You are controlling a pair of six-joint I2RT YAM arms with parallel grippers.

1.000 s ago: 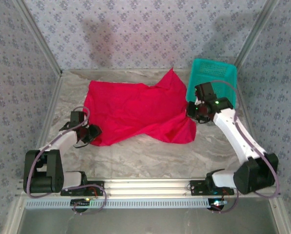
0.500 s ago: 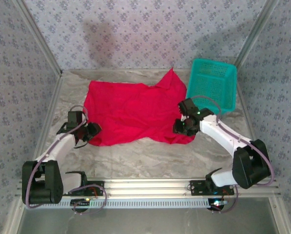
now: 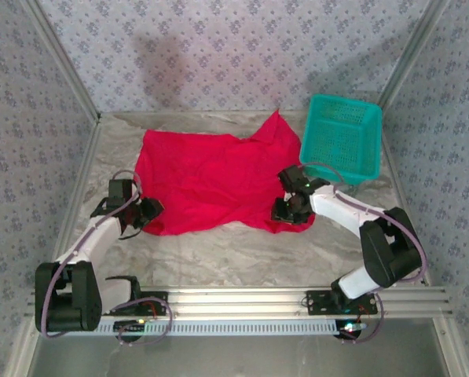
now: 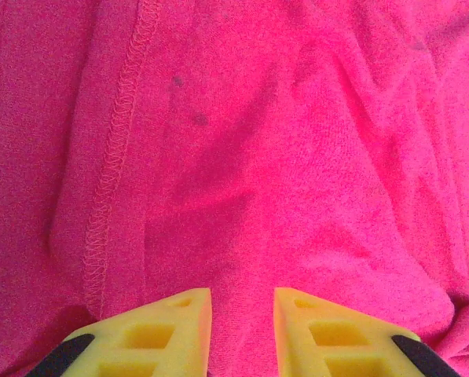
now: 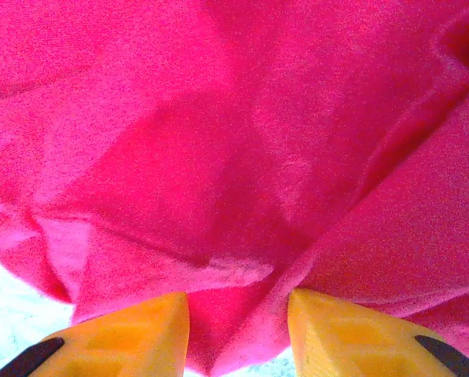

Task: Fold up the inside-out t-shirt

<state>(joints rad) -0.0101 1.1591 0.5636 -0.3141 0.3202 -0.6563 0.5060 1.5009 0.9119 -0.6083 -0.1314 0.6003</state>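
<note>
Shirt (image 3: 210, 177) lies rumpled mid-worktop (image 3: 234, 251). My left claw (image 3: 152, 214) is on its near-left edge, narrowly parted; whether it grips I cannot tell. My right claw (image 3: 283, 210) is released, straddling the near-right hem. The worktop is bare on the near side; basket (image 3: 340, 137) far right.

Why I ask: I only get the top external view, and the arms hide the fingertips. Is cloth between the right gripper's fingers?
Observer: Yes, a bunched fold of the red t-shirt sits between the parted fingers of the right gripper.
Operator: And the left?
Observer: The left gripper shows a narrow gap over flat cloth; whether it pinches, I can't tell.
Operator: Any seams showing?
Observer: A raw stitched seam runs up the cloth beside that gripper.
</note>
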